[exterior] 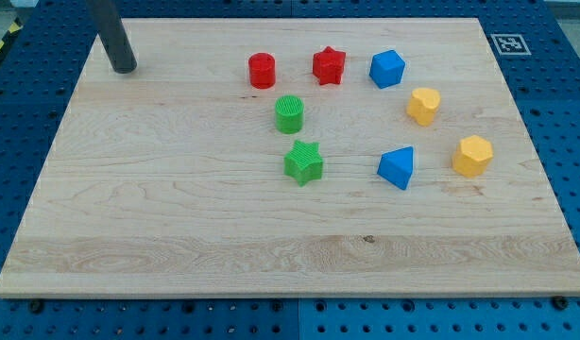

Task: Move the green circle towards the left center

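Note:
The green circle (289, 113) is a round green block near the middle of the wooden board (177, 208). My tip (125, 69) rests on the board at the view's top left, far to the left of the green circle and a little above it. A green star (303, 161) lies just below the green circle. A red circle (262, 71) lies just above it and slightly left.
A red star (329, 65) and a blue block (387, 69) lie along the top. A yellow block (423, 106), a second yellow block (472, 155) and a blue block (397, 167) lie at the right. A fiducial tag (508, 42) sits off the board's top right corner.

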Motion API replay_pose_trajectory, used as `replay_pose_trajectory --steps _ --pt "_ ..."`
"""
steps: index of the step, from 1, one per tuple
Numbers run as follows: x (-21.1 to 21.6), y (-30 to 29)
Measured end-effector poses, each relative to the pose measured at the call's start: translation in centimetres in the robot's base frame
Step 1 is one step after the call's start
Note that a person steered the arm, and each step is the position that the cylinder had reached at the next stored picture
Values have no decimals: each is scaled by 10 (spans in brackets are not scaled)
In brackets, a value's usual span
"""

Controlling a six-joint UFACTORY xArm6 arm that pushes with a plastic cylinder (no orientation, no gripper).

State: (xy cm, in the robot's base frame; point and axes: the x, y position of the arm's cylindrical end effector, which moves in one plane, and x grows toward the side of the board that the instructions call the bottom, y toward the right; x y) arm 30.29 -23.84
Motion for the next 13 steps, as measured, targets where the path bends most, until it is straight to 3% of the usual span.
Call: replay_pose_trajectory --steps 11,13 --pt "15 4" --pt "16 43"
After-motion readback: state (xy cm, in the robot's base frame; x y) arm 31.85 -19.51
